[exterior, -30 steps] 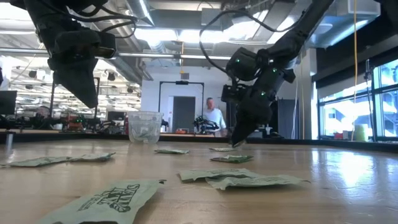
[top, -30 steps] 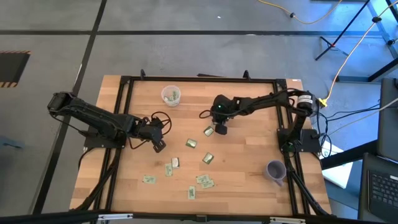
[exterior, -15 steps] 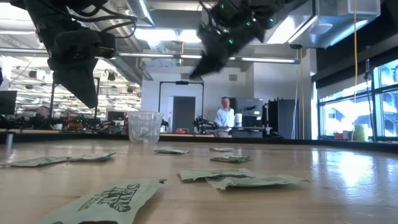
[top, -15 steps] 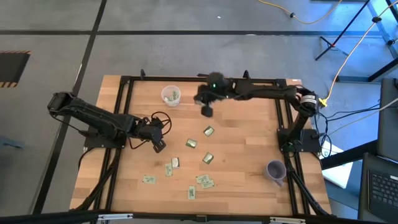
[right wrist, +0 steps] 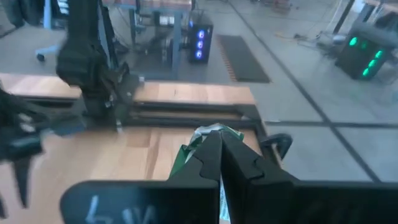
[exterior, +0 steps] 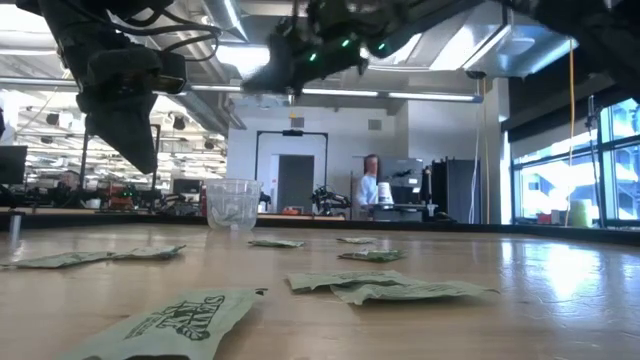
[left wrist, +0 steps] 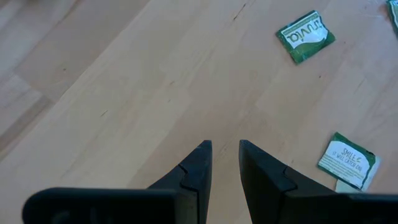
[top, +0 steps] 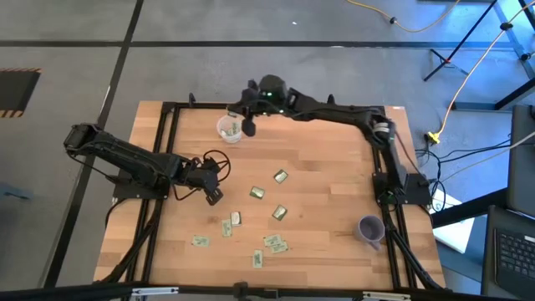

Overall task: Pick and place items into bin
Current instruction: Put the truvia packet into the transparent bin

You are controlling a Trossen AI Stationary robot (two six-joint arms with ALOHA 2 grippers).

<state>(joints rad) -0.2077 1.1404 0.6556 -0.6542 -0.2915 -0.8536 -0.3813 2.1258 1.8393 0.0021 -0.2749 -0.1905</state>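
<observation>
Several small green-and-white packets lie flat on the wooden table, among them one, another and a cluster. In the low view they show up close. The clear cup stands near the far edge with packets inside. My right gripper hovers high, just right of the cup's rim, shut on a green packet. My left gripper waits above bare wood left of the packets, its fingers a narrow gap apart. My right gripper pinches a green packet between its two fingers. The packet's end sticks out past the fingertips and its side shows beside one finger. It is lifted clear of the table.
A purple cup stands near the table's right edge. A black frame borders the table. A loop of cable lies by my left arm. Beyond the far edge a person stands in the room.
My right gripper rose from low over the packets at the table's middle. It swung toward the far edge and left, ending beside the clear cup with a packet in its fingers. My left arm kept still.
</observation>
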